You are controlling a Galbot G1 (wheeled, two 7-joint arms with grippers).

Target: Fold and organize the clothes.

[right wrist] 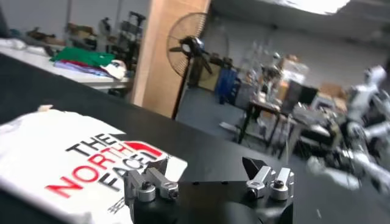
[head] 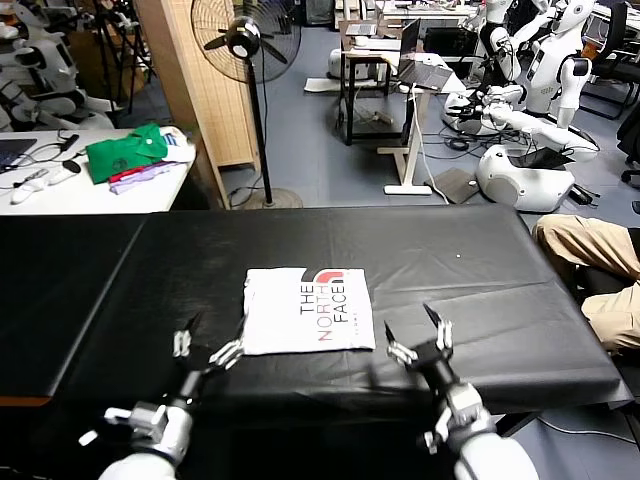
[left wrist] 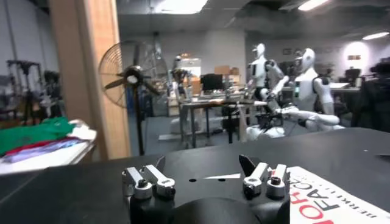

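Now the folded shirt (head: pixel 308 310) lies mid-frame, between my claws: left claw (head: pixel 210 337) nearer, right claw (head: pixel 415 334) wide open, both empty.

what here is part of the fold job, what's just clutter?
Job:
- white T-shirt, folded, logo up, on the black table
- left hand, open, at the shirt's near left corner
- right hand, open, beside the shirt

Lying about:
- green garment on the white side table
- standing fan
- parked robots
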